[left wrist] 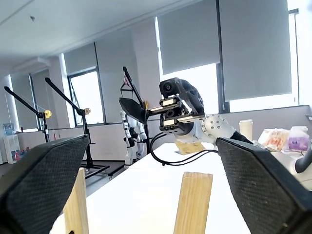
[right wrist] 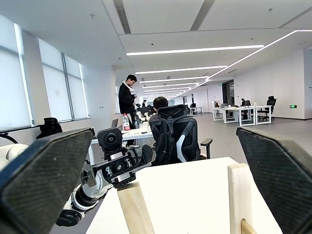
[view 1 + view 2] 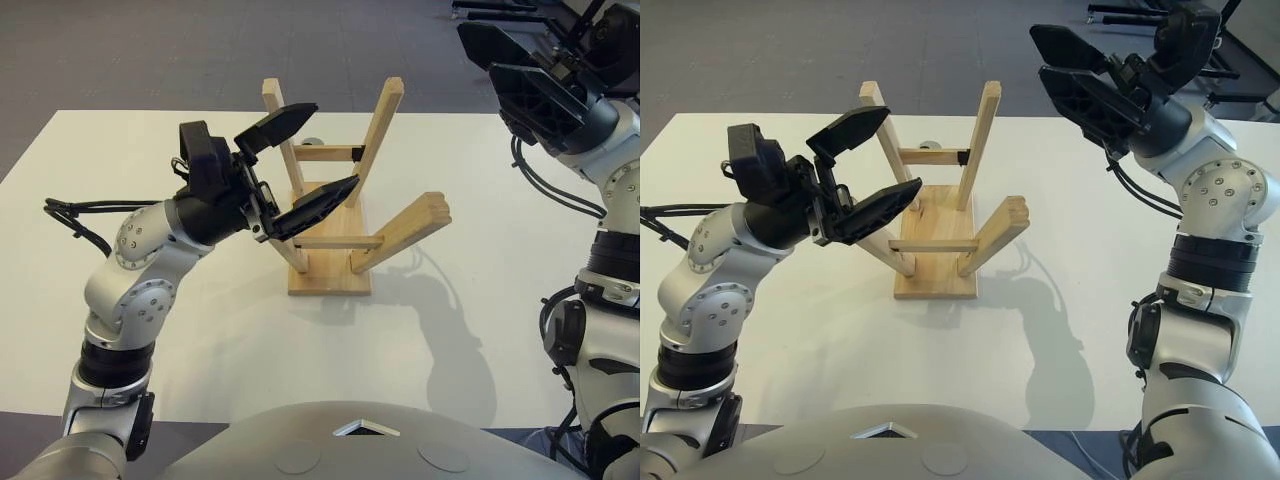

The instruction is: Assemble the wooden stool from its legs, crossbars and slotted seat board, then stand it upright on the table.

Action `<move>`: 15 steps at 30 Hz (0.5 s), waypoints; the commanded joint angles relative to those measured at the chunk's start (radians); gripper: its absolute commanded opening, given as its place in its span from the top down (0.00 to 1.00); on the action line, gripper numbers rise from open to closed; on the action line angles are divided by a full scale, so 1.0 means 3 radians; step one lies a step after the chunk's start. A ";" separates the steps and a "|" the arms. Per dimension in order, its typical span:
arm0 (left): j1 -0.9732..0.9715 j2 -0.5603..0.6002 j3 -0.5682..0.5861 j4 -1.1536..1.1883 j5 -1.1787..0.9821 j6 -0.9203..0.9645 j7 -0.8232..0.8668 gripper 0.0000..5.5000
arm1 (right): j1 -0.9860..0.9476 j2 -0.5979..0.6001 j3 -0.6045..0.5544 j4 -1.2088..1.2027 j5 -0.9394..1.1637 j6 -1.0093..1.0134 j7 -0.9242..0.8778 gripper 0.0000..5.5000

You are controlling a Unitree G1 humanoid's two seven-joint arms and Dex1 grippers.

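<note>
Stool [image 3: 330, 275] rests upturned on table [image 3: 150, 150], clear of edges, left pincer [image 3: 336, 143] spread nearby.

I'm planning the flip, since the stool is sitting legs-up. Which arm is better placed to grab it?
Left. The left gripper is open right by the legs of the stool; the right gripper, also open, is raised off to the side, clear of it.

One seat board [image 3: 329, 280] lies on one white table [image 3: 185, 334]. Four legs [image 3: 383, 125] rise from the seat board (the one at its near right corner leans far outward). Two crossbars can be counted above the seat board: a far crossbar [image 3: 325, 153] and a near crossbar [image 3: 335, 242]. There are two grippers, the left gripper [image 3: 336, 143] over the seat board's left edge and the right gripper [image 3: 1037, 50] beyond its far right.
</note>
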 commanded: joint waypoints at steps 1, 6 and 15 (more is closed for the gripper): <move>0.0274 -0.0007 -0.0255 0.0516 0.0417 0.0159 0.0015 0.13 | -0.0105 -0.0020 0.0035 -0.0036 -0.0053 0.0042 0.0044 0.02; 0.0115 -0.0123 0.0069 0.0341 0.0327 -0.0086 0.0179 0.13 | -0.0010 0.0043 0.0001 -0.0097 -0.0040 0.0035 -0.0004 0.02; -0.0052 -0.0369 0.0767 0.0028 -0.0178 -0.0320 0.0480 0.13 | 0.0219 0.0192 -0.0155 -0.0010 -0.0356 -0.0393 -0.0322 0.02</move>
